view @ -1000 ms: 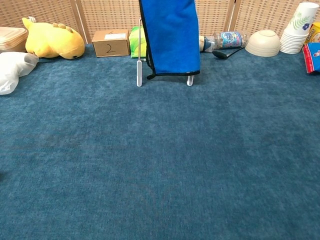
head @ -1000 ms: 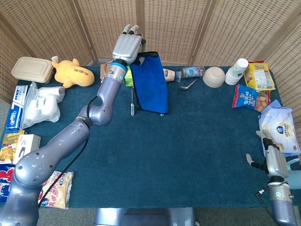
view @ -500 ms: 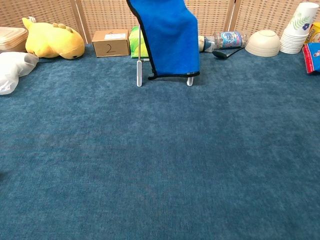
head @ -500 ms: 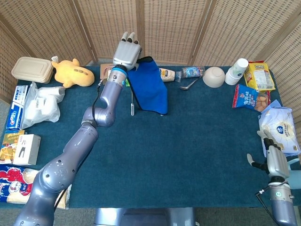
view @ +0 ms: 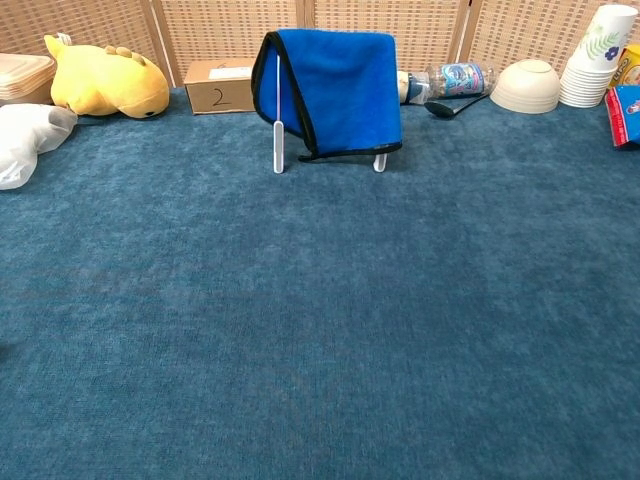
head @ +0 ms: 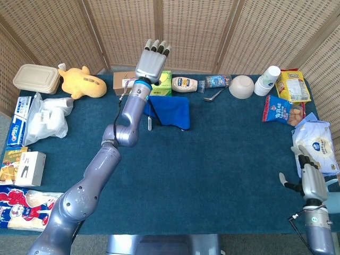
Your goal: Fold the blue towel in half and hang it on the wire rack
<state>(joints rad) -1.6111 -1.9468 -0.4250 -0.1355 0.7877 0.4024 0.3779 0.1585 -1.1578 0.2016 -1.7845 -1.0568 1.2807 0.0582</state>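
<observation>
Head view. Blue towel (head: pixel 169 111): folded, draped over the wire rack (head: pixel 150 120) at 12 o'clock on the table (head: pixel 212 170); only a thin white leg of the rack shows past the towel's left edge. Left hand (head: pixel 152 53): raised above and behind the towel, fingers spread and straight, holding nothing, not touching the cloth. Left arm (head: pixel 114 154): runs from 7 o'clock up to the hand. Right hand (head: pixel 309 178): at 4 o'clock by the table's edge, fingers apart, holding nothing. Yellow plush toy (head: pixel 81 82) and beige lunch box (head: pixel 36 78): 10 o'clock. Plastic bag (head: pixel 49 118): 9 o'clock. Cardboard box (head: pixel 126 83), green packet (head: pixel 164 84), sauce bottle (head: pixel 184 84), water bottle (head: pixel 217 81), spoon (head: pixel 212 96): in a row behind the rack, 12 to 1 o'clock. Bowl (head: pixel 241 86), upside down, and stack of paper cups (head: pixel 267 79): 1 o'clock. Snack bags (head: pixel 283 110): 2 o'clock. White pack (head: pixel 315 143): 3 o'clock.

Chest view. Blue towel (view: pixel 335 92): hangs over the top of the wire rack (view: pixel 279 140), both halves down, black-trimmed lower edge just above the table (view: pixel 320 330); two white rack feet stand on the cloth surface. Yellow plush toy (view: pixel 103 82): 10 o'clock. Cardboard box (view: pixel 218 87), marked "2": just left of the towel. Water bottle (view: pixel 450 79), bowl (view: pixel 531 86), paper cups (view: pixel 594 58): 1 to 2 o'clock. Neither hand appears here.
</observation>
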